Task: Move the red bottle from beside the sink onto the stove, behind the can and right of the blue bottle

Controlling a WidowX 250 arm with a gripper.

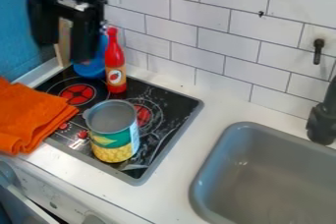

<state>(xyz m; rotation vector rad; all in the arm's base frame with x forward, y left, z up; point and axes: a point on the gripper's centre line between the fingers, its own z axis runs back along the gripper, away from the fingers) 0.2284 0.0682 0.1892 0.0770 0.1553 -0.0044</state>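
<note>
gripper (64, 51) was open & empty, upper left of frame, nr the red bottle (115, 68), which stood upright on the stovetop (179, 105), prob. light, stiff, slick, best held round its neck.

Soft, bright light glints in the sink (266, 174).

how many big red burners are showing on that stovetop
2: the left one by the orange cloth, the right one partly behind the can. The can or red bottle may hide more.
</note>
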